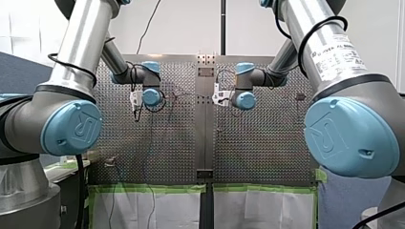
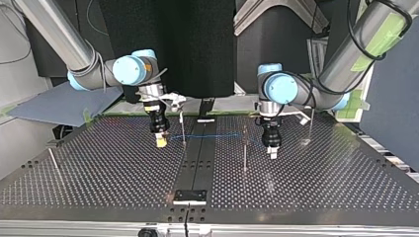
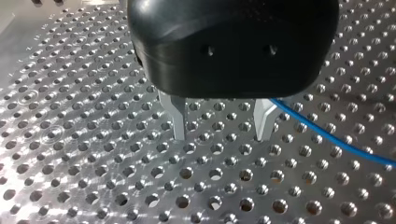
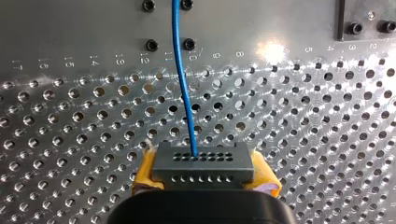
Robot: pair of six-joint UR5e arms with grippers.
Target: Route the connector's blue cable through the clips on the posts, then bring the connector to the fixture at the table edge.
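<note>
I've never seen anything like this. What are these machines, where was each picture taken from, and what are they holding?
These are two robot arms working over a metal table full of holes. One picture looks from behind the arms, one faces them from across the table, and two come from cameras on the wrists. Thin posts stand on the table. The right gripper, with yellow pads, is shut on a small dark connector; a blue cable runs out of it across the table. The left gripper, with metal fingers, is open and holds nothing; the cable passes close by one finger.
</note>
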